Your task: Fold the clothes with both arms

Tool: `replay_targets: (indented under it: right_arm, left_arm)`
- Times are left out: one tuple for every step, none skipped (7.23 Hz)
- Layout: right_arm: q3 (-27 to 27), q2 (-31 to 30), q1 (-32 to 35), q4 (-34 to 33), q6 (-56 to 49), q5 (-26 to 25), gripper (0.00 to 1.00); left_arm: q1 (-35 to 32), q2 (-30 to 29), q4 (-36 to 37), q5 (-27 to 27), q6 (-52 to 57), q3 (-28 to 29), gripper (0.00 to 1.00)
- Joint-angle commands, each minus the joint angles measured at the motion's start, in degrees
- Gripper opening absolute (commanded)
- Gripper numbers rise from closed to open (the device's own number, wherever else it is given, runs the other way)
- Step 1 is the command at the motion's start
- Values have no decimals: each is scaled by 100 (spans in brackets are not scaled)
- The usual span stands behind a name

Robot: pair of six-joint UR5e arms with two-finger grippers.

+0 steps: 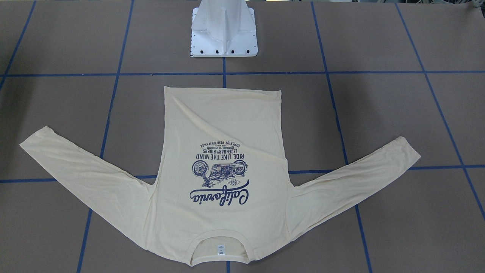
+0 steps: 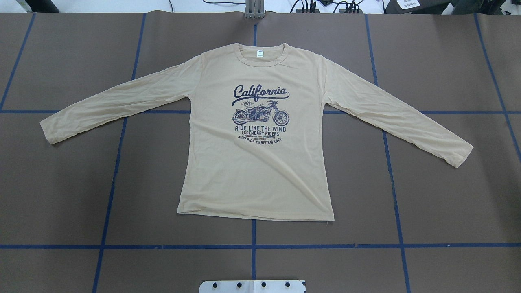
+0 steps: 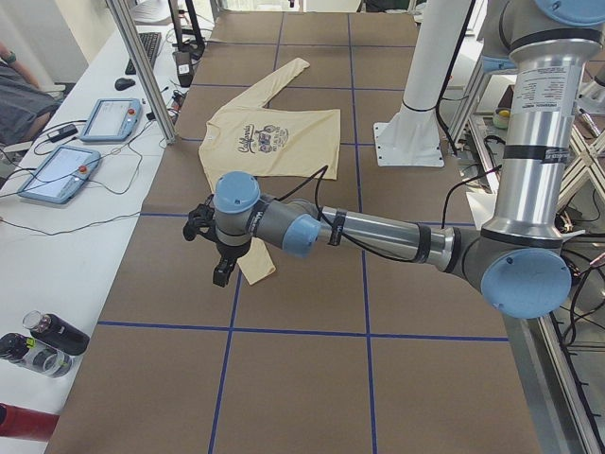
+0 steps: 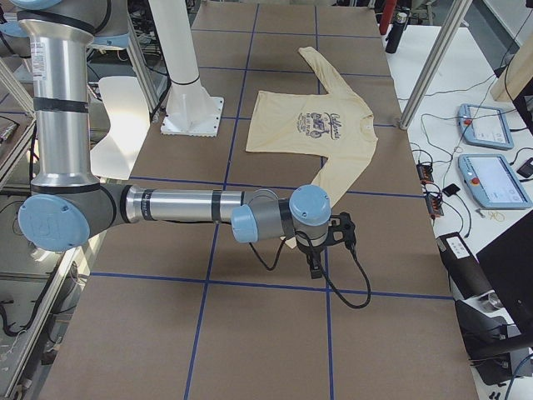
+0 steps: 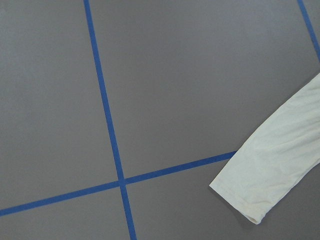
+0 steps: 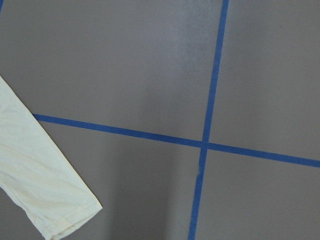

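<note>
On the desk [image 2: 447,195], the shirt [image 2: 256,171] lies flat, print up, sleeves spread. Near its cuffs hang the left gripper [image 3: 223,274] and right gripper [image 4: 316,268]; both are wide open.

Even overhead light, soft shadows, nothing dim

Diffuse light falls from above in all my views. The shirt [image 1: 227,125] throws almost no shadow on the table [image 1: 379,113], only faint grey in its creases. The white pedestal [image 1: 223,30] is close to blown out. The overhead view renders the shirt duller and more tan than the front-facing one does. Bright streaks of glare run down the metal tubes of my left arm [image 3: 544,142] and right arm [image 4: 62,108]. My right wrist view has a pale sheen near the top and a soft dark band low in the middle. Both wrist views are sharp. The side views seem slightly soft at the far end, though I cannot be sure.
</note>
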Motion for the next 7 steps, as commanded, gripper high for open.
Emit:
replay_targets:
  right_arm:
    - [-57,-46,-665,895,1311,36,99]
    - [-144,-168,-904,1569,1570,-112,100]
    - [-171,-212,-1254,2010,2182,-436,100]
    - [-180,-213,-1666,2302,3110,-631,100]
    - [-180,-221,-2019,2592,3807,-815,100]
    - [-276,-309,-2353,2943,4066,-1087,100]
    - [-581,-318,-2565,3338,4165,-1150,100]
  left_arm:
    - [6,-3,-214,8,0,105,99]
    - [6,15,-232,8,0,131,99]
    - [6,50,-293,0,-9,140,99]
    - [6,68,-415,0,-296,131,99]
    - [6,85,-651,0,-673,131,99]
    - [6,85,-793,0,-1068,123,99]
    - [23,85,-925,0,-1325,123,99]
